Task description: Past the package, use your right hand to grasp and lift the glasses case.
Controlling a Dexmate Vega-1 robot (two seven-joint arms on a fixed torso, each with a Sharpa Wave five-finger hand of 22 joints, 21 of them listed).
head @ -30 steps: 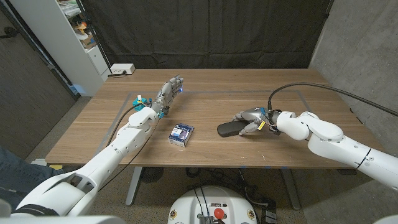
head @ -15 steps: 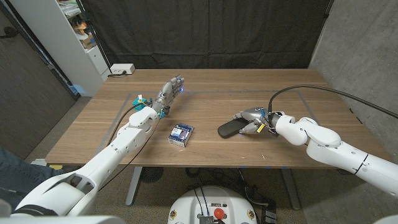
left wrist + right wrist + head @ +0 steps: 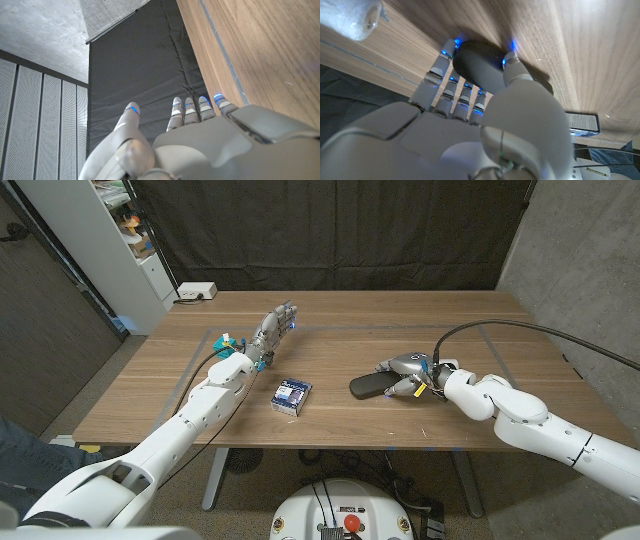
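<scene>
In the head view we are seeing the right hand sitting slightly farther along the glasses case than a second ago, fingers closing around it on the desk, right of the package. The left hand is resting, fingers straight together.

In the right wrist view, fingers are straddling the case; its near end is hidden.

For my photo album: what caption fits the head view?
Right robot hand closing around a dark glasses case beside a package.
</scene>
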